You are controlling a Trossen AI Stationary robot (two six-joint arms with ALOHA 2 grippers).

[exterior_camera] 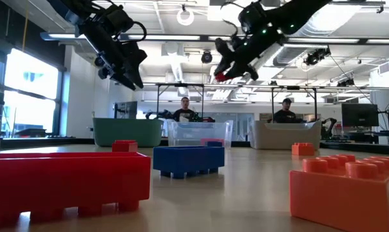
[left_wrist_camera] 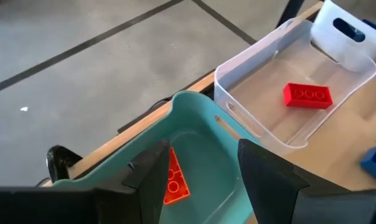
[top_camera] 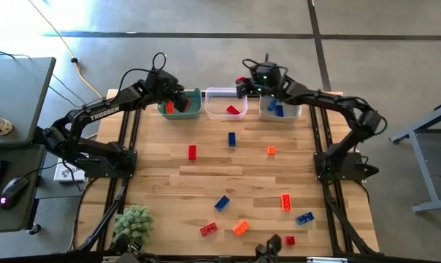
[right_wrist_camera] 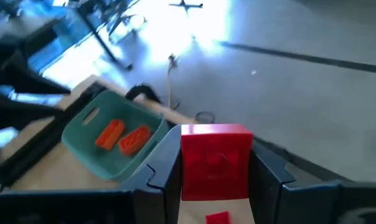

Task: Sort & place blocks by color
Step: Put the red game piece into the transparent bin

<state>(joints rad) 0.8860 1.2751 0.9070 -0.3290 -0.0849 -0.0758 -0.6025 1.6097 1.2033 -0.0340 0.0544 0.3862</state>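
The wooden table (top_camera: 162, 168) fills the centre of the high view; three bins stand in a row along its upper edge — a teal bin (top_camera: 184, 109) at left, a clear bin (top_camera: 224, 93) in the middle, a white bin (top_camera: 291, 113) at right.

The left gripper (top_camera: 171, 91) hangs over the teal bin, fingers (left_wrist_camera: 266, 177) spread with nothing between them; an orange block (left_wrist_camera: 174, 177) lies in the bin below the gap.

The right gripper (top_camera: 242, 84) is above the clear bin, its fingers pinching a red block (right_wrist_camera: 215, 160) — the block sits squarely between both fingers, touching each.

One red block (top_camera: 234, 110) lies in the clear bin, blue blocks (top_camera: 277, 109) in the white bin.

Loose blocks lie across the centre and lower part of the high view: a red one (top_camera: 192, 151), a blue one (top_camera: 231, 138), a small orange one (top_camera: 271, 150), and others in all three colours near the lower edge.
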